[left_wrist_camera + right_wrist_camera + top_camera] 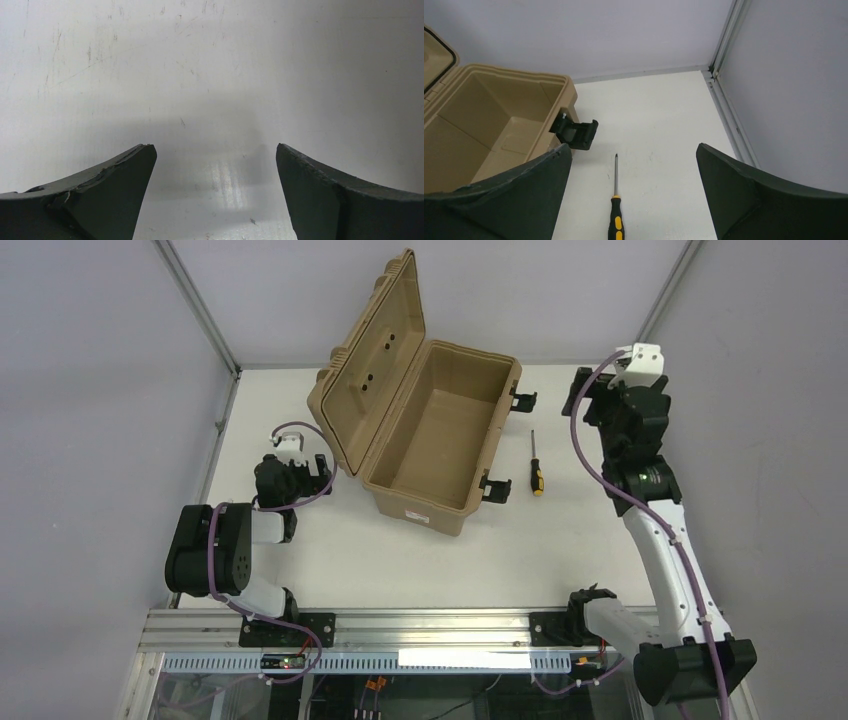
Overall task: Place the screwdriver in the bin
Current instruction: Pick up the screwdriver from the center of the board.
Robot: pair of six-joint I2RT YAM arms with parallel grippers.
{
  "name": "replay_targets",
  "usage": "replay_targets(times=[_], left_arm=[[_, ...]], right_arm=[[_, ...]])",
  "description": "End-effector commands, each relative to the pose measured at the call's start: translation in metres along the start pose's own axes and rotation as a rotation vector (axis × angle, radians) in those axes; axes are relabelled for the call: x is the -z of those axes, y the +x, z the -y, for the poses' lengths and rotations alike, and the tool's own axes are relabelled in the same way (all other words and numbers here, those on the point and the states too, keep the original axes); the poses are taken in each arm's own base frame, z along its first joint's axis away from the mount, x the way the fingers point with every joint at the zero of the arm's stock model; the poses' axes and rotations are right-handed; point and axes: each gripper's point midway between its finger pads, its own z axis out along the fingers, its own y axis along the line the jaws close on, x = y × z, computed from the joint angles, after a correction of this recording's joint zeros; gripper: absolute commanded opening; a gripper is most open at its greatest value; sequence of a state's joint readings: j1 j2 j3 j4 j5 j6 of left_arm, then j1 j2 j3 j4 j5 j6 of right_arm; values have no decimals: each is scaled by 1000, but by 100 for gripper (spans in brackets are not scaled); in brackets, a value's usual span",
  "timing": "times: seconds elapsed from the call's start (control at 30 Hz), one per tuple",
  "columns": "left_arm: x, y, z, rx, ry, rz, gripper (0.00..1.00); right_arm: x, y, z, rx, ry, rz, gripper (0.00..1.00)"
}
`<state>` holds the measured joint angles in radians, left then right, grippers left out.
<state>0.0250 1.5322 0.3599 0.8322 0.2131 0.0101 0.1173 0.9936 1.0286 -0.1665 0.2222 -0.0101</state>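
Hovering above the table, my right tool stands wide open and empty. Nothing of the job is done yet: the screwdriver lies flat on the table just right of the bin, whose lid is up. Grasping, lifting and dropping it in all remain. My left tool gapes empty too. The bin's small white label is too small to read.
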Motion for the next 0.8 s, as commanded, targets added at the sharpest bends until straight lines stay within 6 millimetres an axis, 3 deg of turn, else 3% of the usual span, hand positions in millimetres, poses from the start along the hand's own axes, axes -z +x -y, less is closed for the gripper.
replay_targets(times=[0.0,0.13,0.33,0.53,0.77], left_arm=[[0,-14,4,-2,9,43,99],[0,-14,4,-2,9,43,99],[0,-14,4,-3,10,43,99],[0,-14,4,-3,9,43,99],[0,-14,4,-1,9,41,99]], right_arm=[[15,-48,8,57,16,35,99],[25,-87,9,76,14,74,99],[38,-123,13,46,36,100,99],[38,-139,8,18,16,69,99],[18,-130,6,22,35,-14,99]])
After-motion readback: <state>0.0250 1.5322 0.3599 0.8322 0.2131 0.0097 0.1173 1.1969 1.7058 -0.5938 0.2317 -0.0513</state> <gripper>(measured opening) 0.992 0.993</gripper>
